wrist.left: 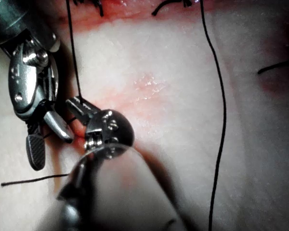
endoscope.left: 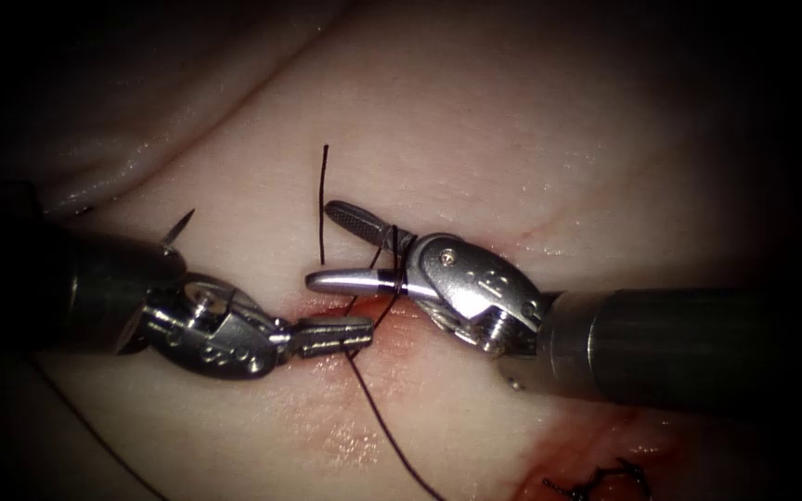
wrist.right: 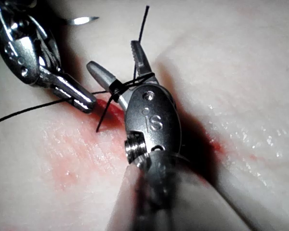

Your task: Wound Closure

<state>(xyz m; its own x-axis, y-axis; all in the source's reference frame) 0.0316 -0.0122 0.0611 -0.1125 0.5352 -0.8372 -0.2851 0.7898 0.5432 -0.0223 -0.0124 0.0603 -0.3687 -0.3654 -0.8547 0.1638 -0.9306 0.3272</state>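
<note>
Endoscope view gives us the right end effector (endoscope.left: 322,246) with its jaws spread wide and the dark thread (endoscope.left: 378,408) wound around them close to the hinge. These wraps (wrist.right: 116,89) are plainest in the right wrist view, and nothing is pinched between the jaws. The left end effector (endoscope.left: 359,329) has its jaws pressed together over the reddened cut (endoscope.left: 401,325), and we judge that they pinch the thread where it crosses them.

We read this as work on the thread, not the needle. In our judgement, handling it well means keeping the pinched strand only gently taut, so the wraps stay seated near the hinge and do not slide toward the tips. It also means not dragging on the tissue (endoscope.left: 512,139). The short free tail (endoscope.left: 324,186) sits between the spread tips and runs almost straight up and down.

The needle (endoscope.left: 178,225) lies toward the left of the cut, just beside the left tool's shaft, and neither tool holds it. We see only its sharp tip, clear of the tissue and pointing up and to the right. The shaft hides the rest of the curve, so we cannot tell its long axis.
</note>
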